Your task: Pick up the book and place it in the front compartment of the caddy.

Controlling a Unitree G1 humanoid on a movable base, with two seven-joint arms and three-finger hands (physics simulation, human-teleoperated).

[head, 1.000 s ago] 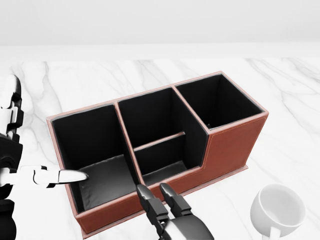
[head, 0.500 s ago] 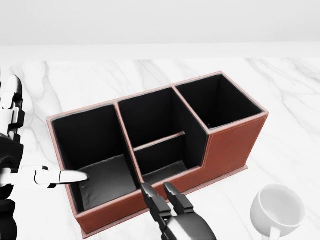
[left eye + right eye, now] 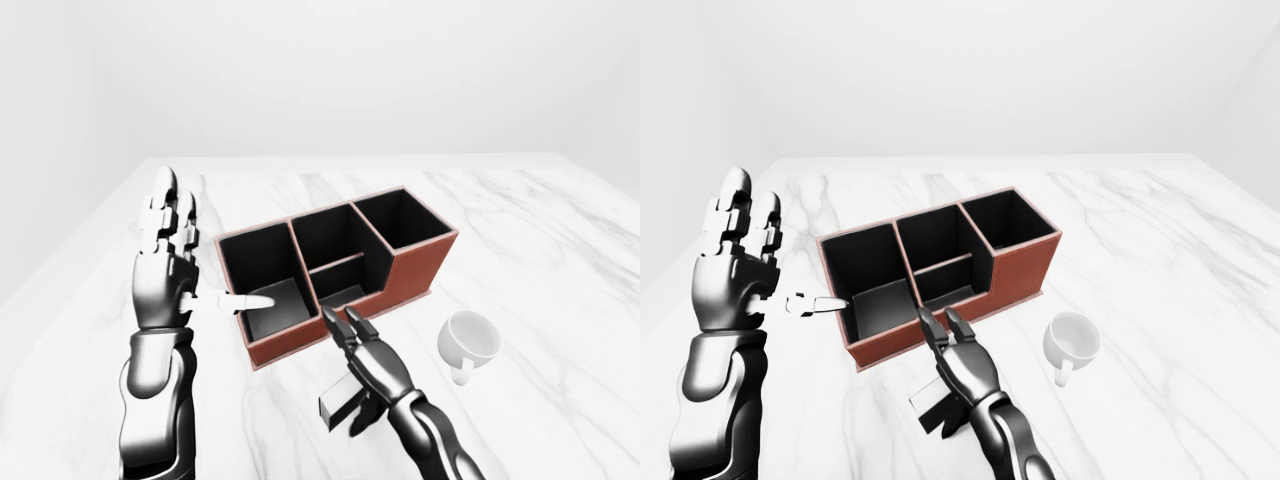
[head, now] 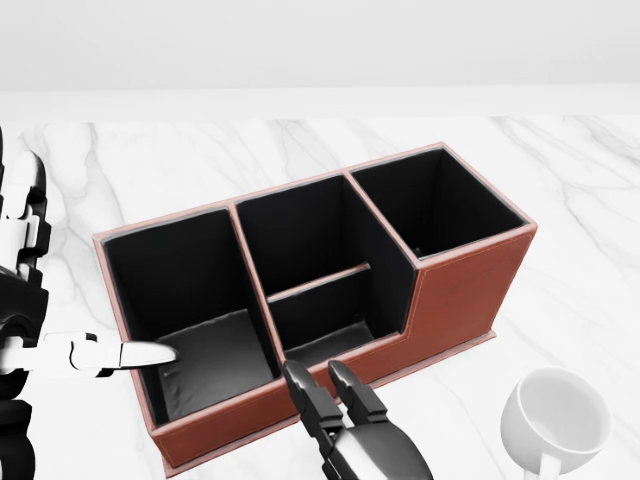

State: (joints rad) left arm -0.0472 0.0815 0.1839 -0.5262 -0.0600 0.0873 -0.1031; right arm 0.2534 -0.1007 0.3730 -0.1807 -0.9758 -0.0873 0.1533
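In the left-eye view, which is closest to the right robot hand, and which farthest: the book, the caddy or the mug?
From the right robot hand:
1. Book, just below the hand, partly hidden by it.
2. Caddy, just above the fingertips.
3. Mug, off to the right.

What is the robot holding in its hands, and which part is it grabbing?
The left hand is open and holds nothing. The right hand hangs over the book, thumb against its side; whether it truly grips cannot be told.
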